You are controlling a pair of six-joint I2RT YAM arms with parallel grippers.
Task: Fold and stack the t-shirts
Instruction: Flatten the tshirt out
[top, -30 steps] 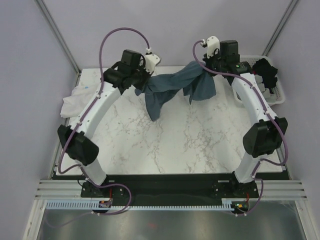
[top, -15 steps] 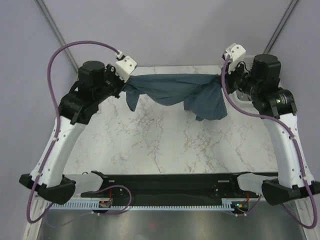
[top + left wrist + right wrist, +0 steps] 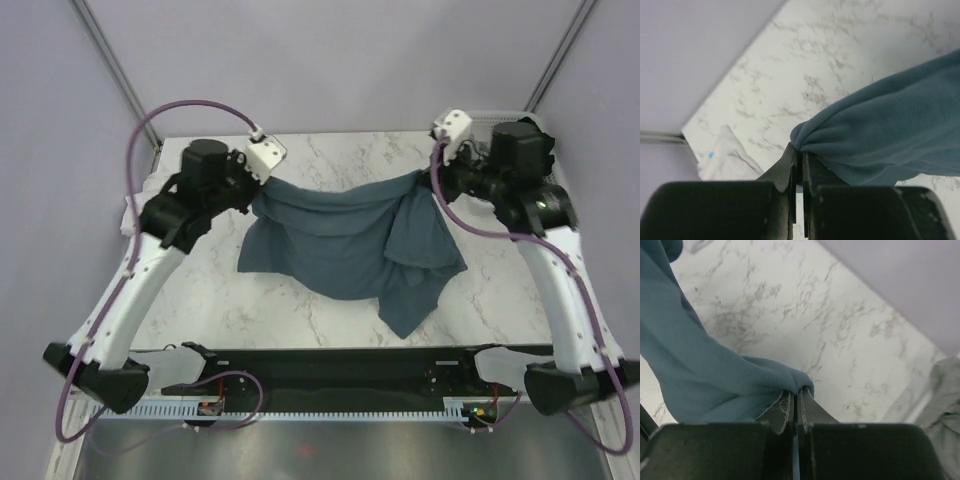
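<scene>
Slate-blue soft-cloth short-sleeved t-shirt hangs spread between the two arms above the white marble-pattern table. Its lowest fold points toward the arm bases, right of centre; whether it touches the tabletop cannot be told. The upper edge sags in a shallow curve between the grippers. Left gripper: jaws clenched on a bunched corner of the blue cloth, fingers nearly meeting. Right gripper: jaws likewise pinched tight on the opposite corner, with cloth draping away to its left. Beyond the left arm, a crumpled white t-shirt lies at the table's left edge. Grey cloth shows at the right margin of the right wrist view, blurred.
</scene>
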